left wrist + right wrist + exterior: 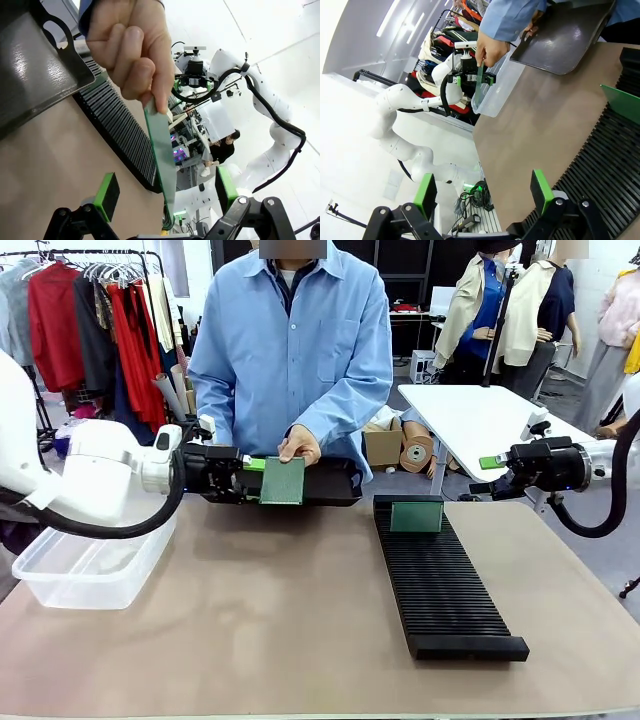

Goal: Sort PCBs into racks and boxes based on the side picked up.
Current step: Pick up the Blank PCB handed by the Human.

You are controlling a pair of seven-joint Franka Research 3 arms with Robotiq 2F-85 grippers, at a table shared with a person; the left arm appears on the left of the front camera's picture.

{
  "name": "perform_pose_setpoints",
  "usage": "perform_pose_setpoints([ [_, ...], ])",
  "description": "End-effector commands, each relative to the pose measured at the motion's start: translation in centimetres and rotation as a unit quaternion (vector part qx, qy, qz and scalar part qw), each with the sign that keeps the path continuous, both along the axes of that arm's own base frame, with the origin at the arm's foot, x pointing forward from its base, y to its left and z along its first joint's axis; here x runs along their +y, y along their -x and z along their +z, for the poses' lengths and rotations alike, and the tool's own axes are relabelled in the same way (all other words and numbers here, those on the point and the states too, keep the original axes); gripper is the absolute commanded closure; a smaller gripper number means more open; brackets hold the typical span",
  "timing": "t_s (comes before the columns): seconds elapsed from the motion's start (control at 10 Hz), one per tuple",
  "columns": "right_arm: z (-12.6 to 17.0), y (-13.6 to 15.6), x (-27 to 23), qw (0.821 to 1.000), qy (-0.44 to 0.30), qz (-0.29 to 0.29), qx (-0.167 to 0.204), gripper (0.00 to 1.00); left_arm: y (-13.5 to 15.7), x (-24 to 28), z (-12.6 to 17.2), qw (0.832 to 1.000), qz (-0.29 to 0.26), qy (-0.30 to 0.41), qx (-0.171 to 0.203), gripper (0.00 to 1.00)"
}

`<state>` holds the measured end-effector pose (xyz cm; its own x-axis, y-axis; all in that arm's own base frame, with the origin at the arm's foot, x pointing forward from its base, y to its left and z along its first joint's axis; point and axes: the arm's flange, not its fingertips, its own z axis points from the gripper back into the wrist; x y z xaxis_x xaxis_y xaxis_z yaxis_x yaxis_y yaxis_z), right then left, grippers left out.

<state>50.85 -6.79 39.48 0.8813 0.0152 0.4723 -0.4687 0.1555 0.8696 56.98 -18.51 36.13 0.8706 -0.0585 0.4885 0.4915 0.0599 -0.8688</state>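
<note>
The worktop (250,620) is a wide, flat surface of dull brown colour. Near its left edge stands a clear plastic box (90,590), and right of the middle lies a long black rack (445,590) with many narrow slots, running from the far side toward the near side. At the far edge there is a flat black tray (335,485), held up above the worktop by a person.

Thin green circuit board (282,481) with a matt, finely dotted face, glossy black plastic tray (30,75), matt black ribbed plastic rack (445,590), clear translucent plastic tub (70,585), smooth matt brown tabletop (250,630), light blue cloth shirt (300,360)
</note>
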Motion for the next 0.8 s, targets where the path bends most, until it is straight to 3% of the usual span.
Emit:
perform_pose_setpoints([
  [0.0, 0.08, 0.03, -0.01, 1.0, 0.002, -0.001, -0.006, 0.0, -1.14, -1.97, 0.07, 1.0, 0.002, 0.003, 0.005, 0.0],
  [0.2, 0.08, 0.03, -0.01, 1.0, 0.002, -0.001, -0.006, 0.0, -1.19, -2.64, -0.08, 1.0, 0.002, 0.003, 0.003, 0.05],
  [0.4, 0.08, 0.03, -0.01, 1.0, 0.002, -0.001, -0.006, 0.0, -1.48, -2.8, -0.43, 1.0, 0.007, 0.011, 0.003, 0.22],
  [0.7, 0.08, 0.03, -0.01, 1.0, 0.002, -0.001, -0.006, 0.0, -1.47, -2.63, -0.42, 1.0, 0.01, 0.013, 0.002, 0.76],
])
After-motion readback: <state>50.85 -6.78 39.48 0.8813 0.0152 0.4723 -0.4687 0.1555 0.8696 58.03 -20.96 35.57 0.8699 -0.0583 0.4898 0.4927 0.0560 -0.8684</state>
